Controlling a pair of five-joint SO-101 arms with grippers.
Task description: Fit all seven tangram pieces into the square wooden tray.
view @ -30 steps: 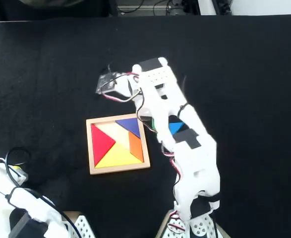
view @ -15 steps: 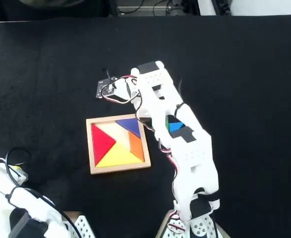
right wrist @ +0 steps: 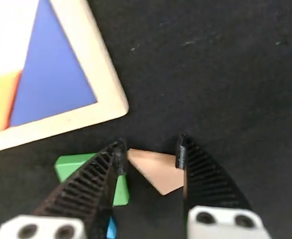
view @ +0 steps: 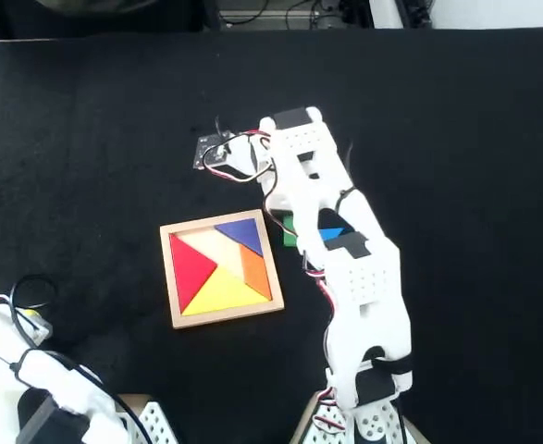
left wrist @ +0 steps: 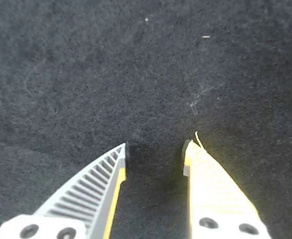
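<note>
The square wooden tray (view: 172, 277) (right wrist: 108, 97) lies left of the white right arm (view: 317, 185). It holds red (view: 190, 264), yellow (view: 220, 291), orange (view: 255, 268) and blue (view: 243, 233) pieces. My right gripper (right wrist: 149, 149) is open, just off the tray's corner. Its jaws stand on either side of a tan triangle (right wrist: 158, 172) with a thin gap at one finger. A green piece (right wrist: 71, 164) (view: 290, 231) and a light blue piece (view: 331, 235) lie beside it. My left gripper (left wrist: 154, 149) is open over bare black cloth.
The left arm's base (view: 30, 379) sits at the table's near left corner. A small dark board with wires (view: 214, 153) hangs off the right arm beyond the tray. Black cloth covers the whole table.
The right arm's far end moved slightly right. The tray shifted slightly, and the green piece now shows beside the arm. The left arm kept still.
</note>
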